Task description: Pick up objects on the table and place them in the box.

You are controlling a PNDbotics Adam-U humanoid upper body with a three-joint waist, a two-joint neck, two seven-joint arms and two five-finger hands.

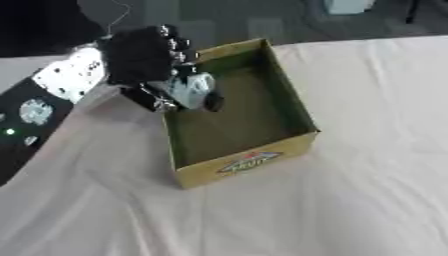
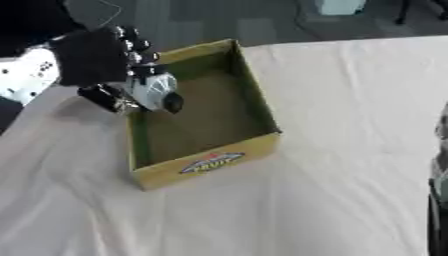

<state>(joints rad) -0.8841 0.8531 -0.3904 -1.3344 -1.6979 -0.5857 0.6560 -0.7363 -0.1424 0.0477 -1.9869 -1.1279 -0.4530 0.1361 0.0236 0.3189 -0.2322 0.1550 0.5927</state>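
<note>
While the left hand [image 1: 144,62] is seen in the upper left of the frame, a small pale thing [image 1: 191,88] with a dark end is held in its curled fingers. What the thing is cannot be made out; only a light grey-blue body and a black round tip can be seen. The thing is held right at the left wall of the box [image 1: 297,107], just over the rim, with its dark tip pointed down and toward the inside. Its long side seems to be tilted from upper left to lower right.

The box is set on the desk [image 1: 367,200], which is covered by a pale cloth. The box is open at the top, and nothing can be seen inside it. The open space lies to the right of the hand and a little lower in the frame. So the next move is judged to be a short one: the thing would be carried a bit more to the right and then let go.

On the near wall of the box a label [image 1: 249,162] is seen, with red, blue and yellow in it. Its words are too blurred to be read.

The right hand is seen only in part, at the right edge of one view.
</note>
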